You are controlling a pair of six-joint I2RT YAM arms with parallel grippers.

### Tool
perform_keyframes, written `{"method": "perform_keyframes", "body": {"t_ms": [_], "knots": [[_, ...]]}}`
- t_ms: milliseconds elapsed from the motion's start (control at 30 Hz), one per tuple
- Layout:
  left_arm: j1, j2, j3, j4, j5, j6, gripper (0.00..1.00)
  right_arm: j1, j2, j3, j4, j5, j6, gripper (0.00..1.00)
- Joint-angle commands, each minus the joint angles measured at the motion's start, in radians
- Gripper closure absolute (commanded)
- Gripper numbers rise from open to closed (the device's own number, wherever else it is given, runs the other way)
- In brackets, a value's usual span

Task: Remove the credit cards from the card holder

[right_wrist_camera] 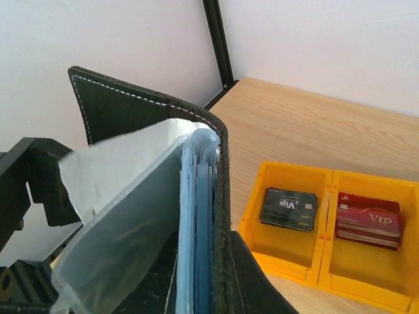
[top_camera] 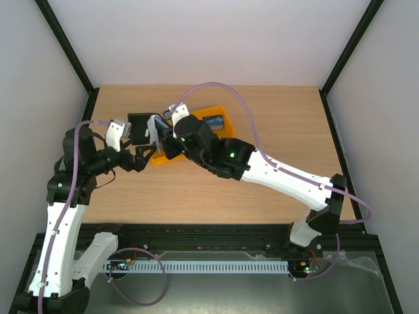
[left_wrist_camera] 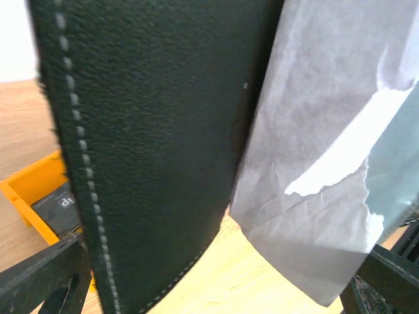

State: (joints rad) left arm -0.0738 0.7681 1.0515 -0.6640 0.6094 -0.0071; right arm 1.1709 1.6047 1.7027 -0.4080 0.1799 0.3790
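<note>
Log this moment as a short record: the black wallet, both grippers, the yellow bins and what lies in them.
card holder: black stitched bifold case with blue-grey plastic pockets, held upright off the table, partly open
right gripper: shut on the card holder
left gripper: open, fingers either side of the card holder, not gripping
yellow plastic bins: three side by side on the wooden table
dark grey cards: stack in one bin
red cards: stack in the neighbouring bin
cards left in holder: cannot tell
</note>
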Motion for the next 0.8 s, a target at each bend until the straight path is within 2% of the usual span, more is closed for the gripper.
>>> {"method": "perform_keyframes", "body": {"t_ms": [0, 267, 367, 467, 600, 700, 733, 767], "knots": [[-0.008, 0.010, 0.019, 0.011, 0.078, 0.005, 0.00, 0.006, 0.035, 0.057, -0.022, 0.020, 0.031, 0.98], [-0.023, 0.032, 0.063, 0.001, 0.124, 0.024, 0.00, 0.006, 0.081, 0.106, -0.022, -0.027, 0.034, 0.98], [-0.023, 0.036, 0.050, 0.019, 0.044, 0.007, 0.00, 0.006, 0.079, 0.110, -0.021, -0.037, 0.031, 0.98], [-0.023, 0.035, 0.035, 0.015, -0.107, 0.031, 0.02, 0.004, 0.064, 0.100, -0.025, -0.051, 0.021, 0.98], [-0.022, 0.023, 0.026, -0.003, -0.231, 0.075, 0.16, -0.003, 0.019, 0.068, -0.012, -0.090, -0.008, 0.98], [-0.016, 0.017, 0.038, -0.021, -0.201, 0.089, 0.24, -0.022, -0.013, 0.040, -0.001, -0.166, -0.026, 0.98], [-0.013, 0.015, 0.045, -0.027, -0.175, 0.092, 0.29, -0.034, -0.026, 0.027, 0.004, -0.205, -0.035, 0.98], [-0.011, 0.014, 0.050, -0.032, -0.150, 0.095, 0.38, -0.048, -0.042, 0.009, 0.014, -0.243, -0.040, 0.98]]}}
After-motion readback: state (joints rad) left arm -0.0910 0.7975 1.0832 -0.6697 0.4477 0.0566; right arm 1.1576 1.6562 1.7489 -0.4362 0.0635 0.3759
